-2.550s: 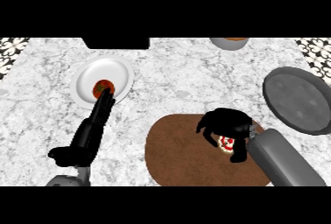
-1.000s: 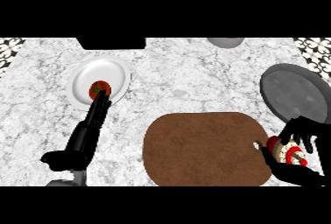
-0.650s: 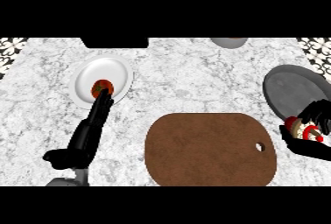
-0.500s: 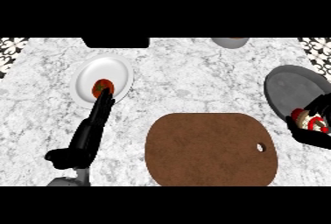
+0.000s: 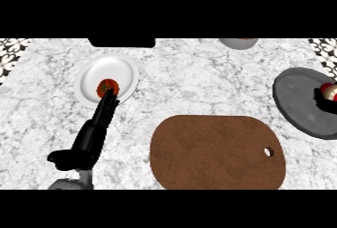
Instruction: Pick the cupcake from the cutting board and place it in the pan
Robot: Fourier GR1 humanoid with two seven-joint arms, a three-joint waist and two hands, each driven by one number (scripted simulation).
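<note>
The cupcake (image 5: 330, 91), white with a red top, shows at the view's right edge over the grey pan (image 5: 302, 109). Black fingers of my right hand (image 5: 320, 99) curl round it; the rest of that hand is cut off by the edge. The brown cutting board (image 5: 214, 151) lies bare at the lower middle, with its hanging hole at the right. My left hand (image 5: 104, 109) stretches flat from the lower left, fingers straight, with its tips over a red item (image 5: 107, 84) on a white plate (image 5: 125, 71).
A black object (image 5: 121, 42) sits at the counter's far edge. A grey bowl (image 5: 238, 43) stands at the back right. Patterned tile shows at both top corners. Marble counter lies between the plate, the board and the pan.
My right hand has lifted the cupcake off the cutting board and carried it right and away, to above the pan. The left hand has stayed put.
</note>
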